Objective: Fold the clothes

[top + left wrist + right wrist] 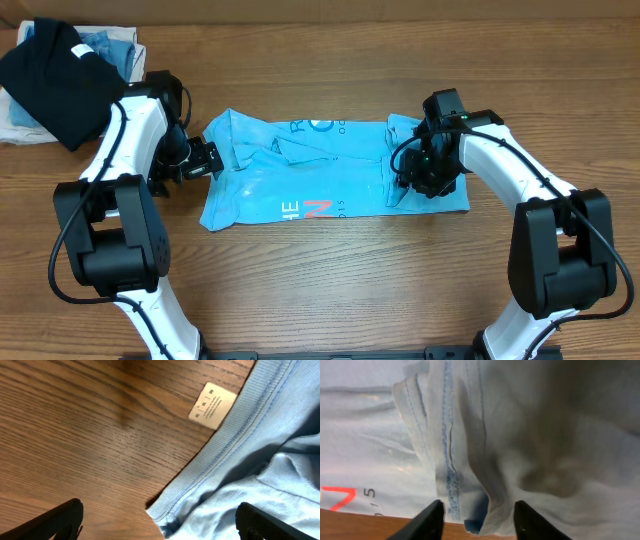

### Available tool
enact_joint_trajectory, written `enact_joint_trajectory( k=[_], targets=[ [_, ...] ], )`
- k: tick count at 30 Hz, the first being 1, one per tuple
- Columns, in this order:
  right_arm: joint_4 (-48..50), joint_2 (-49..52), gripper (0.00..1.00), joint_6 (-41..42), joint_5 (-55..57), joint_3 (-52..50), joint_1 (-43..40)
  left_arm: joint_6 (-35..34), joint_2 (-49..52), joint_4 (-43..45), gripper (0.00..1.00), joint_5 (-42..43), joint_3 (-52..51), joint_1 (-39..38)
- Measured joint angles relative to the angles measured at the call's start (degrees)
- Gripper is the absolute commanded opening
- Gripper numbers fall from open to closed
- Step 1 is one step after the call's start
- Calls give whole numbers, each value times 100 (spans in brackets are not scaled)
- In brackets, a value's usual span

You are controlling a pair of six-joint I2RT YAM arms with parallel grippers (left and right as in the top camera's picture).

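One light sky-blue t-shirt point(300, 185) lies spread and rumpled in the middle of the wooden desk point(350, 290), its long axis running from side to side between the two arms. Its white lettering point(290, 209) and small red-orange mark point(316, 209) sit close to the near edge. At the shirt's left end the ribbed collar point(210, 467) rests on the wood, with a pale label point(212, 405) turned out beside it. The left gripper point(210, 158) is low at that end with its jaws spread wide. In the left wrist view one dark finger point(57, 522) is over bare wood and the other point(267, 522) over blue cloth, and neither can be seen touching the collar. At the shirt's right end the cloth is turned over on itself in creases, and the right gripper point(425, 182) is down on it. In the right wrist view its jaws stand at a middling gap astride a raised fold with a double-stitched hem point(449, 467). From these views I cannot tell whether the fingers point(425, 521) pinch that fold or only flank it. Well apart from the t-shirt, at the far left corner of the desk, a folded black shirt point(55, 75) lies on top of a denim-blue garment point(112, 45) and a white garment point(18, 118).
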Motion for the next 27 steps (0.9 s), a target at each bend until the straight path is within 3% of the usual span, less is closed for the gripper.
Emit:
enact_joint_trajectory(
  k=[3,27],
  targets=[
    [15,0,29,7,31,-2,0,0,0,0,100,0,0,0],
    [153,0,33,116,50,-2,2,0,0,-4,100,2,0,0]
  ],
)
